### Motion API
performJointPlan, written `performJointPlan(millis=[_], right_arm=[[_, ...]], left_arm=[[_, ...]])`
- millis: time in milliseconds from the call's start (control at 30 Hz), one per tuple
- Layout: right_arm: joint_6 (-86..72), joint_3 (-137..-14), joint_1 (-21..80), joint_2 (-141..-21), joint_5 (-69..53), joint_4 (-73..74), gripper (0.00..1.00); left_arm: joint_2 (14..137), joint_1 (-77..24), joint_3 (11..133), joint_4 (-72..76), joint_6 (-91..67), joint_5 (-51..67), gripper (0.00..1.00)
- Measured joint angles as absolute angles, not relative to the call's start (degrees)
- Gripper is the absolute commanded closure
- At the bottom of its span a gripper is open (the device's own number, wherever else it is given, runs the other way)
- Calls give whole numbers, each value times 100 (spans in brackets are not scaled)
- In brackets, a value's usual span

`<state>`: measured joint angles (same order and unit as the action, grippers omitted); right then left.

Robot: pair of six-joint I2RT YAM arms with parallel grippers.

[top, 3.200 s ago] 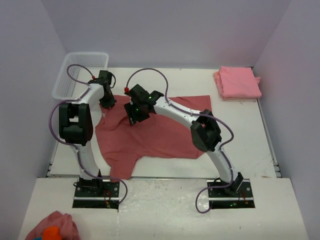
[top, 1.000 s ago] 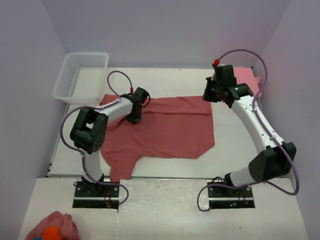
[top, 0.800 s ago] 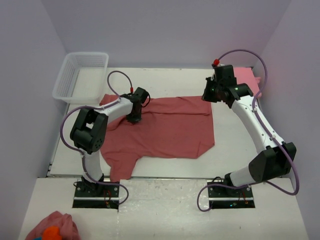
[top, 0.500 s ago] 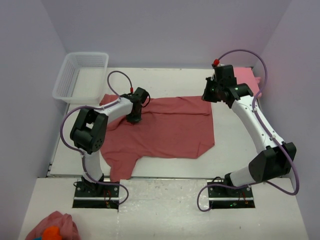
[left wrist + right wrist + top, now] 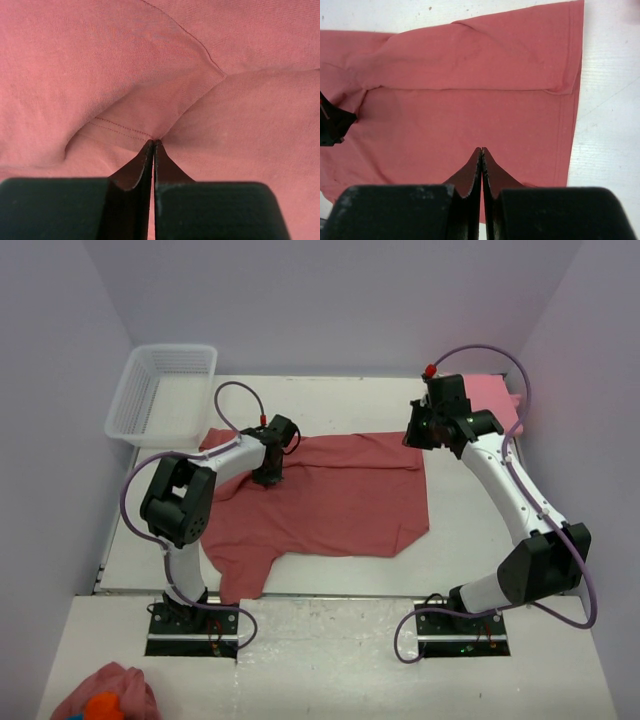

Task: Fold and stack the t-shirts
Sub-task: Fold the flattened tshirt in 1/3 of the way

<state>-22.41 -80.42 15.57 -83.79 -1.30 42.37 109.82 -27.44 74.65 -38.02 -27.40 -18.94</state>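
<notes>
A dusty red t-shirt (image 5: 340, 500) lies spread flat on the white table, one sleeve hanging toward the near left. My left gripper (image 5: 268, 476) presses down on its upper left part; in the left wrist view the jaws (image 5: 153, 143) are shut, with a pucker of the red cloth (image 5: 150, 110) gathered at their tips. My right gripper (image 5: 414, 434) hovers above the shirt's far right corner, shut and empty; its closed tips (image 5: 481, 149) stand over the flat shirt (image 5: 470, 100). A second, lighter pink t-shirt (image 5: 497, 392) lies folded at the back right, partly behind the right arm.
A white mesh basket (image 5: 160, 390) stands at the back left corner. A small pink cloth lump with an orange patch (image 5: 105, 697) lies on the near left shelf. The left gripper's black body (image 5: 332, 125) shows at the left edge of the right wrist view.
The left gripper's jaws have closed on the cloth under them. The right gripper has moved far to the right, above the shirt's corner. Earlier both arms worked near the shirt's left side.
</notes>
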Motion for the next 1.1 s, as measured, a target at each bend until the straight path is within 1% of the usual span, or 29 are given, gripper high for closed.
performJointPlan(millis=[233, 500, 767, 1000, 1067, 1100], right_arm=[[-2244, -8016, 1557, -8379, -235, 4230, 100], [-2272, -7970, 1557, -8379, -353, 4139, 100], [-2287, -7931, 1557, -8377, -408, 4128, 100], [-2294, -7918, 1557, -8377, -423, 4104, 100], [-2294, -7911, 1557, -8377, -429, 4099, 100], [-2294, -7902, 1557, -8377, -429, 4088, 100]], left_arm=[[10916, -2775, 7481, -3913, -2738, -1881, 100], [10508, -2987, 7644, -4143, -2740, -1820, 100], [10510, -3094, 7669, -4167, -2744, -1708, 100], [10613, -3391, 7736, -4187, -2746, -1621, 100], [10639, -3463, 7749, -4189, -2755, -1621, 96], [10643, -3492, 7752, -4198, -2768, -1621, 89]])
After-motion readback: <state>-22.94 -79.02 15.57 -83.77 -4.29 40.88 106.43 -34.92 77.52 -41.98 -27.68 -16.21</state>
